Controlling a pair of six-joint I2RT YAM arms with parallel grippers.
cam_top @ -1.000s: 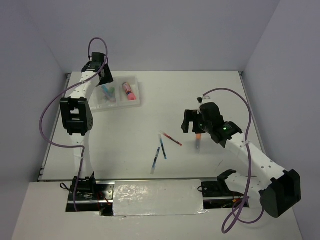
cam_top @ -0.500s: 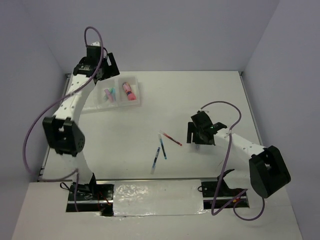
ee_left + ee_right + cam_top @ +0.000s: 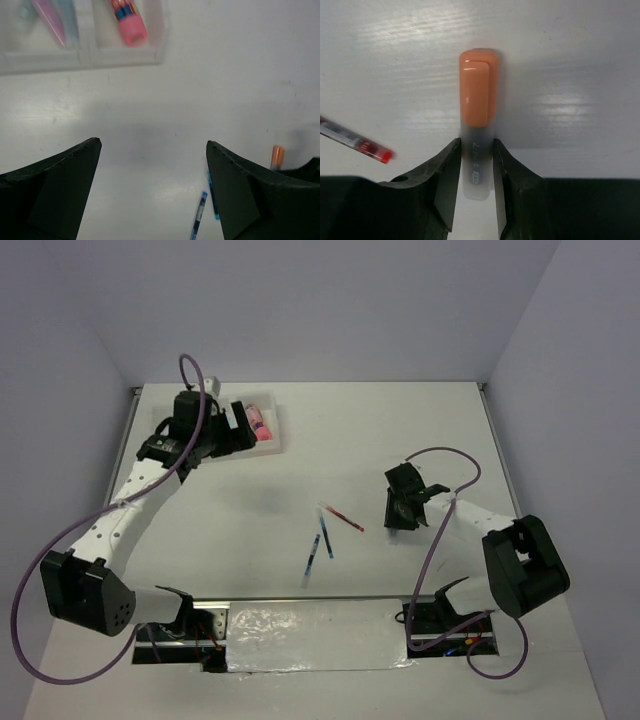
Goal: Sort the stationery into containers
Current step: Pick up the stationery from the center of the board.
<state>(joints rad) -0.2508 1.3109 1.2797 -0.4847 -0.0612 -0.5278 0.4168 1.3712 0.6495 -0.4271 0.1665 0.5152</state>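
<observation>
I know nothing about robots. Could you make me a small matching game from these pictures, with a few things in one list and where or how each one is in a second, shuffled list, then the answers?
Things
1. orange-capped highlighter
2. pink tube
3. red pen
4. left gripper

Place or state
A. lying loose on the table, nothing touching it
B. open, holding nothing
C. inside a bin
D. pinched between the right gripper's fingers

Pairs: 1-D, 2-C, 3-A, 4-B
</observation>
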